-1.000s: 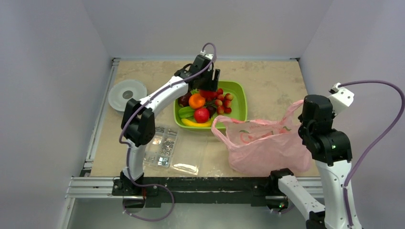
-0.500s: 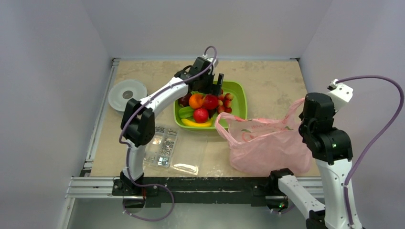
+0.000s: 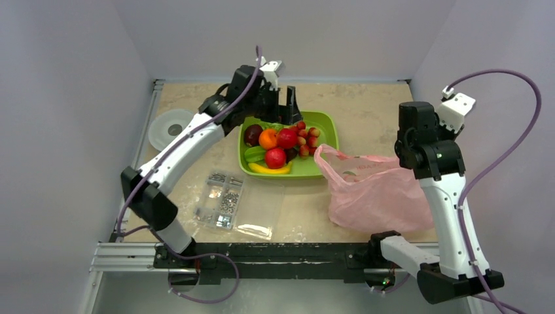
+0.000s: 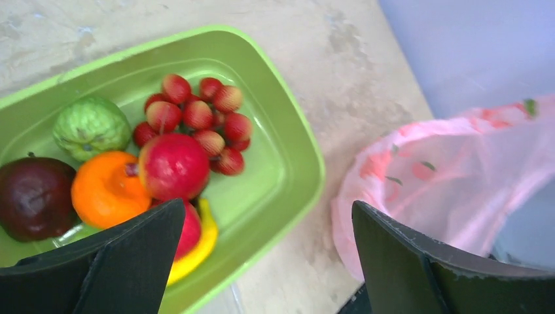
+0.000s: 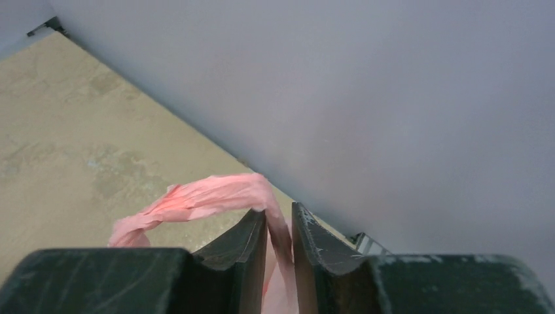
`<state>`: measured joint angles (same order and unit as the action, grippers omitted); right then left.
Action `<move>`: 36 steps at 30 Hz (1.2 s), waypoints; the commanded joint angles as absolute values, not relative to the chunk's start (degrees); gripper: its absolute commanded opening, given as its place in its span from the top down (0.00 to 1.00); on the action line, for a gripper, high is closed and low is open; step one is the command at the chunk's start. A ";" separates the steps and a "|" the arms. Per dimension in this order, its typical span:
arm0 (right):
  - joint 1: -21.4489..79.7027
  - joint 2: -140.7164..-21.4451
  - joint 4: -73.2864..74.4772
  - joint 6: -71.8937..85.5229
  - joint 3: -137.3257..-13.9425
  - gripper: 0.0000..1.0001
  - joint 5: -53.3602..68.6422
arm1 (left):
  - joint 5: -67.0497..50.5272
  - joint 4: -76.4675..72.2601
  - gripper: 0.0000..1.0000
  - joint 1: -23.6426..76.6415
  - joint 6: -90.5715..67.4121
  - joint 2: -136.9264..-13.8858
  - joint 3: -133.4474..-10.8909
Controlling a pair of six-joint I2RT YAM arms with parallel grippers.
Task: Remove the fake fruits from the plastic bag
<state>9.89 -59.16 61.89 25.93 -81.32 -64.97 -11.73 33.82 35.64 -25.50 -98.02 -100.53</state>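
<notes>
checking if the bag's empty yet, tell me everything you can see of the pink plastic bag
The thin, crinkly, translucent pink plastic bag with faint red and green print lies slumped on the right side of the beige table, mouth toward the green plastic tray, its edge at the tray's right rim. One loop handle rises and passes between the narrowly parted fingers of the right pincer; whether they pinch it is unclear. No fruit shape shows through.

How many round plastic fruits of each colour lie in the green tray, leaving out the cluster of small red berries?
Dark maroon glossy round fruit: 1
Orange glossy round fruit: 1
Red glossy round fruits: 2
Green bumpy round fruit: 1
Total: 5
</notes>
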 commanded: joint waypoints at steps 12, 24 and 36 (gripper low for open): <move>8.85 -54.52 65.84 24.86 -91.75 0.12 -55.11 | -13.48 39.33 0.00 36.30 -21.89 -60.22 -82.63; 8.83 -40.38 62.19 17.55 -98.98 0.01 -27.41 | -3.26 47.28 0.00 36.30 -17.72 -46.44 -85.09; 8.88 -28.22 54.33 20.40 -97.52 0.01 -25.97 | 4.93 46.25 0.00 36.30 -14.25 -32.25 -86.54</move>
<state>9.04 -27.46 57.12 20.05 -97.47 -25.96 0.25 46.96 36.18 -16.86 -34.74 -84.66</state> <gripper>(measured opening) 0.987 0.998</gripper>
